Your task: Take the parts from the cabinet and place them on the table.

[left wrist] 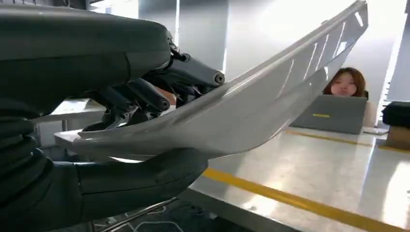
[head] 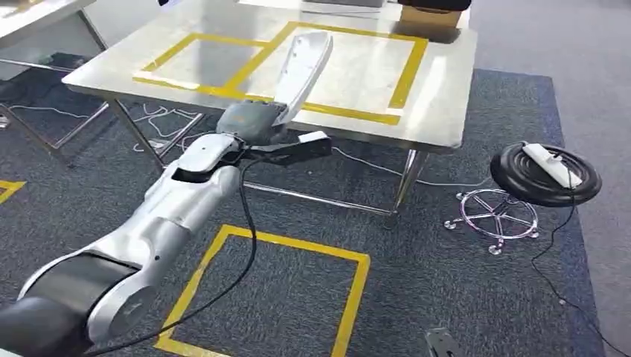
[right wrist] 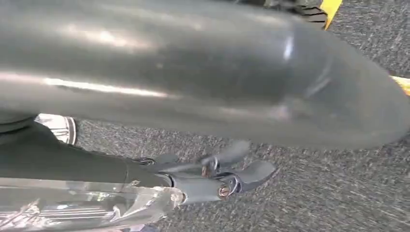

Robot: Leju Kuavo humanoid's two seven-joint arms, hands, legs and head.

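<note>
Our left hand (head: pixel 251 119) grips the long white part (head: pixel 303 71), held above the bench's (head: pixel 439 97) near edge; our right hand (right wrist: pixel 227 176) hangs with fingers apart, holding nothing.

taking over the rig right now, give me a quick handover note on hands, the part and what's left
Left hand: grips the long white curved plastic part at its near end, held out over the steel table with yellow tape rectangles.
Right hand: hangs over the grey carpet, holds nothing, fingers apart.
Done: part fetched and carried to the table.
Left: lower it onto the tabletop, probably in a taped rectangle, and let go.
</note>
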